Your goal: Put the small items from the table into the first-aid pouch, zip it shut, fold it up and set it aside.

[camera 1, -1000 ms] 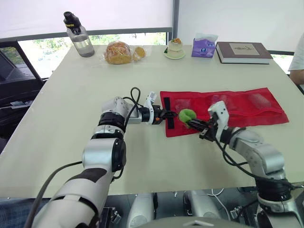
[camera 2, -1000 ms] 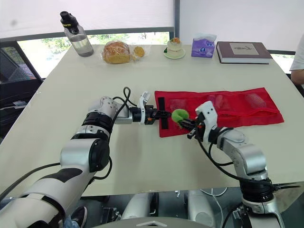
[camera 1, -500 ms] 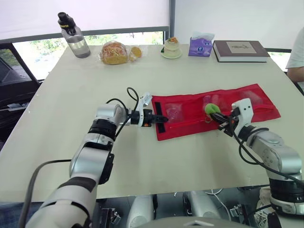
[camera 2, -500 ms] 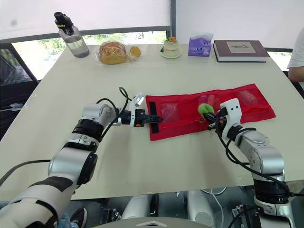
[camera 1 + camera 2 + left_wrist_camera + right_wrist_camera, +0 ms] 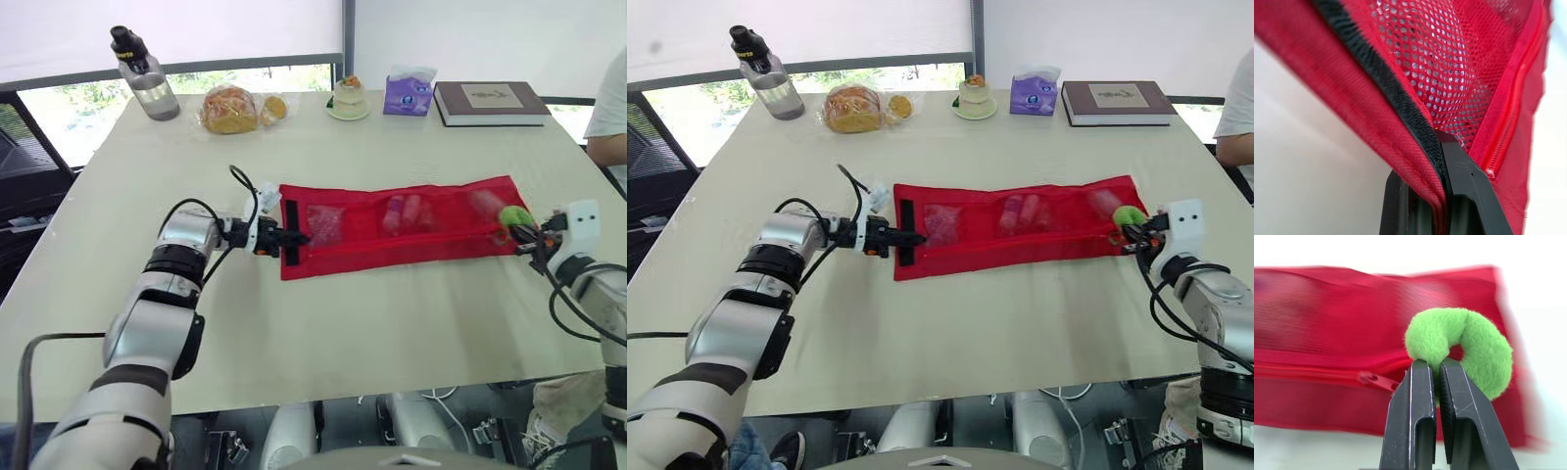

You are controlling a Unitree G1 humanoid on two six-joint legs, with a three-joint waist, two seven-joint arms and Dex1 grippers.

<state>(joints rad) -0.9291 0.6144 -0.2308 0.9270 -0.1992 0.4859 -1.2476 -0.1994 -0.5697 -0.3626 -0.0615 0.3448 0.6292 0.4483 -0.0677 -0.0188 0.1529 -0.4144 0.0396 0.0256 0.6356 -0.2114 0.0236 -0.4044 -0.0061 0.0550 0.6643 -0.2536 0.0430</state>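
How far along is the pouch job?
Done: small items inside the red pouch, which looks nearly zipped. In hand: right gripper pinches the green zip pull at the pouch's right end; left gripper clamps its left end. Left: fold, set aside.

Pouch (image 5: pixel 441 240) contents indistinct, perhaps packets; person (image 5: pixel 609 108) cropped.

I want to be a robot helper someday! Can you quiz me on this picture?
1. True or false: the right tool holds a green fuzzy loop.
2. What does the left tool grip? A) a bottle B) the end of the red pouch C) the bread
3. Fill in: the tissue pack stands between the cake and the ____.
Key: 1 true; 2 B; 3 book.
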